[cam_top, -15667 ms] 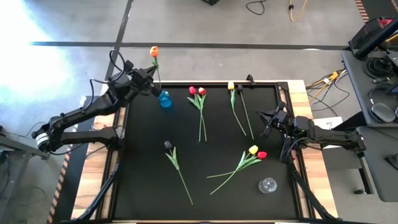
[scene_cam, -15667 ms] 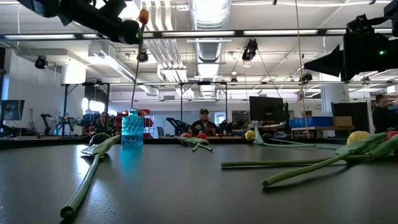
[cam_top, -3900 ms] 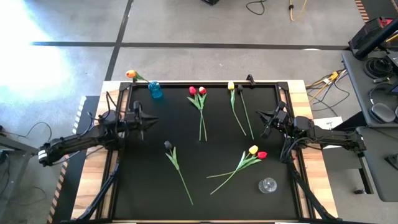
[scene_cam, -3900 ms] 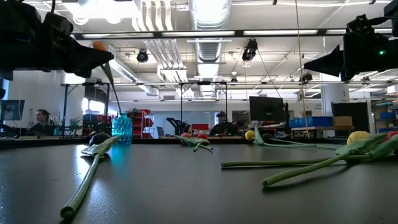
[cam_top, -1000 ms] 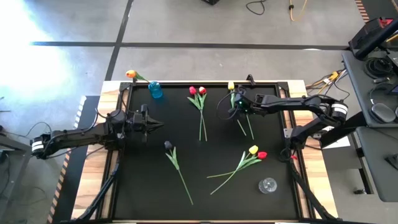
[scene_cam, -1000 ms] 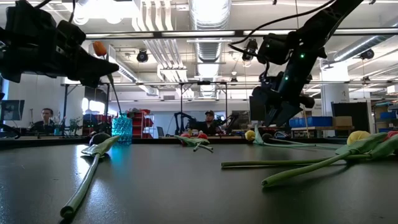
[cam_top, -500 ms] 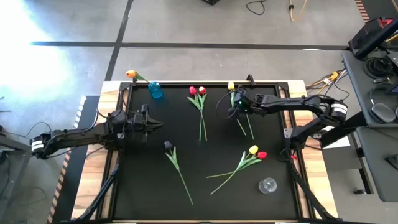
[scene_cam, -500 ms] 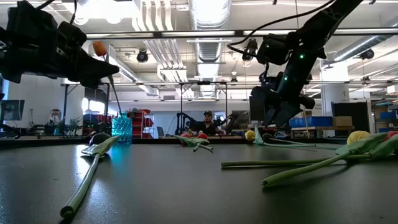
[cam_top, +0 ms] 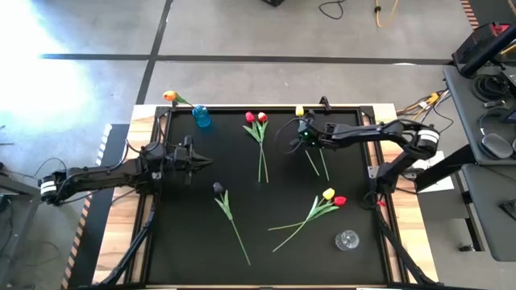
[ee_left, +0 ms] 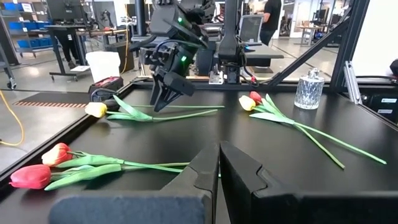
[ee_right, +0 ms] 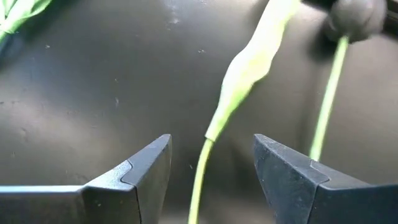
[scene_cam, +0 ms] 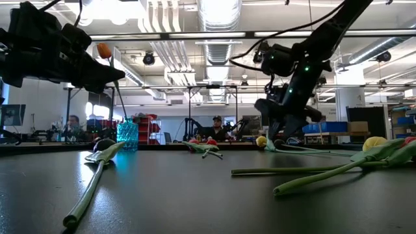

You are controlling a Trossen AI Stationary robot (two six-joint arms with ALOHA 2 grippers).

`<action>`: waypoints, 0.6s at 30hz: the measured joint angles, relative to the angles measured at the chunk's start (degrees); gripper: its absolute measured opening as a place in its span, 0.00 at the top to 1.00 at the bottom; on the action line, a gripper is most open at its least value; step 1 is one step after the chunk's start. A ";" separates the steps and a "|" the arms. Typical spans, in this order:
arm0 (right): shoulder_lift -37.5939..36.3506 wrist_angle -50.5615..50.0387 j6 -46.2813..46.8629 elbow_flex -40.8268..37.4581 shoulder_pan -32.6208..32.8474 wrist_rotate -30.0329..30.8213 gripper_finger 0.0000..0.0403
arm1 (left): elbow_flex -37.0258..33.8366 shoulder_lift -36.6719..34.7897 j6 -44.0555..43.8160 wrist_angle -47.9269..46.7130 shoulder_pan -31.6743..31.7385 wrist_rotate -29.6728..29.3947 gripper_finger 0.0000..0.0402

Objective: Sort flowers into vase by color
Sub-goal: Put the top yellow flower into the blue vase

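At the counter's (cam_top: 185,242) far-left corner, one orange tulip (cam_top: 168,96) stands in the blue vase (cam_top: 201,118); seven flowers lie unsorted, the clear vase (cam_top: 347,239) empty. The right hand (cam_top: 302,134), fingers spread wide and holding nothing, straddles a yellow tulip's stem (ee_right: 214,124); the left hand (cam_top: 205,160) waits pinched closed, empty.

This is a robotics lab in a big open hall. Behind the desk (scene_cam: 195,188) there are ceiling ducts (scene_cam: 221,16), strip lights (scene_cam: 195,34), monitors (scene_cam: 276,112), blue bins (scene_cam: 328,127), more robot arms (scene_cam: 192,127) and seated people (scene_cam: 214,127).

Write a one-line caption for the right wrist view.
Open right gripper poised over the black table, its fingers either side of a green flower stem.
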 joint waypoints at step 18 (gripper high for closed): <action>19.33 -11.92 -0.76 19.61 -4.83 5.31 0.57 | 0.00 0.04 0.03 -0.45 0.00 0.00 1.00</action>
